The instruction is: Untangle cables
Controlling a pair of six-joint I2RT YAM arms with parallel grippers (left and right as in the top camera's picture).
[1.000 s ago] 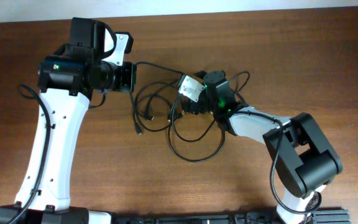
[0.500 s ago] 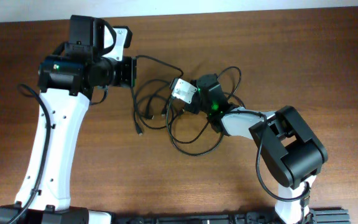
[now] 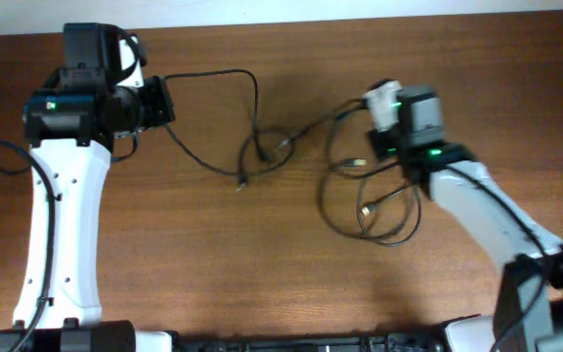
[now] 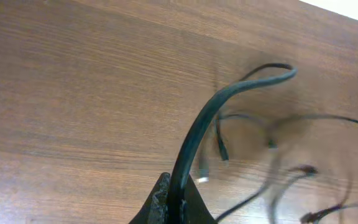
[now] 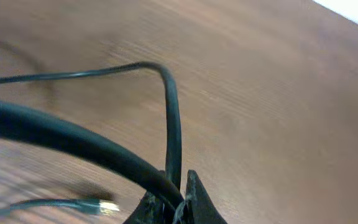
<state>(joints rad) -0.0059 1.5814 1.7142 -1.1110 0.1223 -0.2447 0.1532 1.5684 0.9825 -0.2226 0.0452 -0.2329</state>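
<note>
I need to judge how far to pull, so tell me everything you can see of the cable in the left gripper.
The cable is a thin black cord with a smooth, rubbery-looking jacket, pinched in the shut left gripper. It runs right across the wooden table, then bends down into a small tangle. A strand slants back to a small plug end. Another strand leads on to the right gripper, which is also shut on cord. Whether that is the same cable, I cannot tell.
</note>
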